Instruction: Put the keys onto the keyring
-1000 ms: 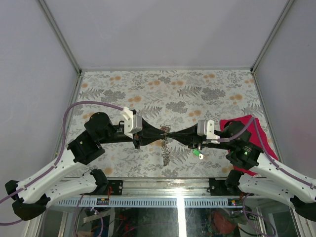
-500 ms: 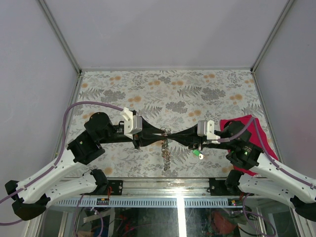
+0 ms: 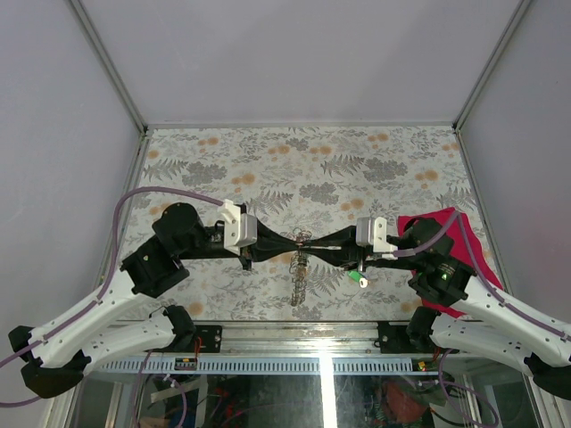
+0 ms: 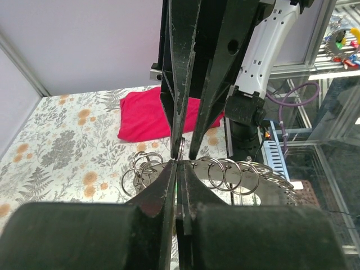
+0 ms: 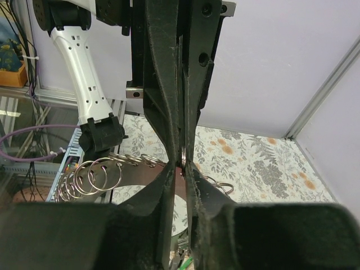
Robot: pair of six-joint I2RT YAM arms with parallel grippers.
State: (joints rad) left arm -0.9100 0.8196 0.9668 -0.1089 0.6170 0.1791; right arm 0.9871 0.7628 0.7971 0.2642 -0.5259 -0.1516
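Surface: table (image 3: pixel 268 160) with a grey-and-orange floral print.
Room: plain pale walls (image 3: pixel 294 53) on three sides; aluminium posts (image 3: pixel 107 62) at the rear corners.
Left gripper (image 4: pixel 178 169): fingers pressed together on the keyring (image 3: pixel 299 272), above mid-table.
Right gripper (image 5: pixel 181 171): fingers narrowly parted around the ring's edge, tip to tip with the left.
Keyring: chain hangs below the tips.
Green key (image 3: pixel 356 278): just beside the right gripper, nearer side.
Crimson cloth (image 3: pixel 459 236): at the table's right edge.

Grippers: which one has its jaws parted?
The right gripper: a narrow gap shows between its fingertips, while the left gripper facing it is pressed fully shut.
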